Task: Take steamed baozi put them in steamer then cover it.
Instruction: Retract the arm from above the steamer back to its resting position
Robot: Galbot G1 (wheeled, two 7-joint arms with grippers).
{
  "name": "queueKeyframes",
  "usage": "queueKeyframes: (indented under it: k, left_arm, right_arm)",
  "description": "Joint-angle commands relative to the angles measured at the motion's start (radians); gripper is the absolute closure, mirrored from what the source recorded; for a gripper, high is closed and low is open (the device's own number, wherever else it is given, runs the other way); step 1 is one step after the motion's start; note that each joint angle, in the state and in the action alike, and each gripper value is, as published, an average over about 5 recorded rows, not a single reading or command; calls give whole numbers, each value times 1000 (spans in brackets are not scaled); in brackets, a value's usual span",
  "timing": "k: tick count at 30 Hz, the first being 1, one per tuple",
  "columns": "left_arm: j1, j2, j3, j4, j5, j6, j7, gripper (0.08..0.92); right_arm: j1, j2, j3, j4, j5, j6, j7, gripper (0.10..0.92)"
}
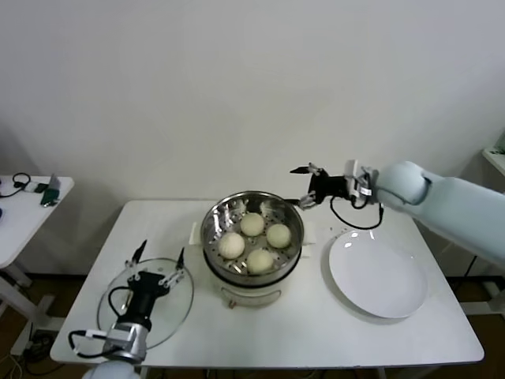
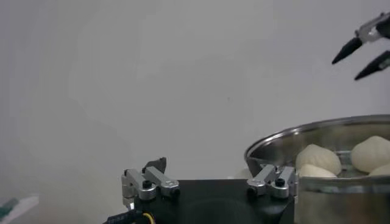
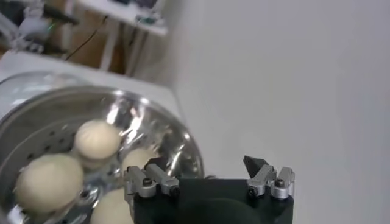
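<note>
The steamer (image 1: pixel 215 237) stands mid-table on its white base, uncovered. Several cream-white baozi (image 1: pixel 252 224) lie on its perforated floor. The glass cover (image 1: pixel 178 306) lies flat on the table to the steamer's left. My left gripper (image 1: pixel 162 253) is open and empty above the cover, hiding its handle. My right gripper (image 1: pixel 297 187) is open and empty, raised just beyond the steamer's far right rim. The left wrist view shows the steamer rim (image 2: pixel 317 129), baozi (image 2: pixel 318 158) and the right gripper's fingertips (image 2: pixel 348 50). The right wrist view shows baozi (image 3: pixel 96 139) in the steamer (image 3: pixel 183 143).
An empty flat white plate (image 1: pixel 379 276) lies right of the steamer. A small side table (image 1: pixel 31 207) with cables stands off to the left. A wall rises close behind the table. The table's front edge runs just before the cover and plate.
</note>
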Motion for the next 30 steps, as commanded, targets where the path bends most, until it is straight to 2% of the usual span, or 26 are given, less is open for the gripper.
queueKeyframes:
  k: [1,8,14,21,25,30]
  left_arm:
    - [-8,0,-10,7,128,4,9,177]
    - [2,25,-41,-4,231,18,14,177]
    - [17,48,-81,-13,518,20,18,177]
    - [66,90,-134,-14,969,18,32,177]
    - [131,108,-108,-6,1064,71,57,177]
    - [197,88,-80,17,1158,83,18,177]
  right_arm:
    - [-738,-105,763,104,-106,91,160,203]
    - [-1122,14,1196,144,-166,84,181,203]
    - [-1350,146,1432,211,-190,29,223,203]
    - [-1484,267,1579,259,-231,-18,255,203]
    - [-1535,332,1608,270,-275,-21,266,203]
    - [-1572,404,1627,264,-311,-7,270,203]
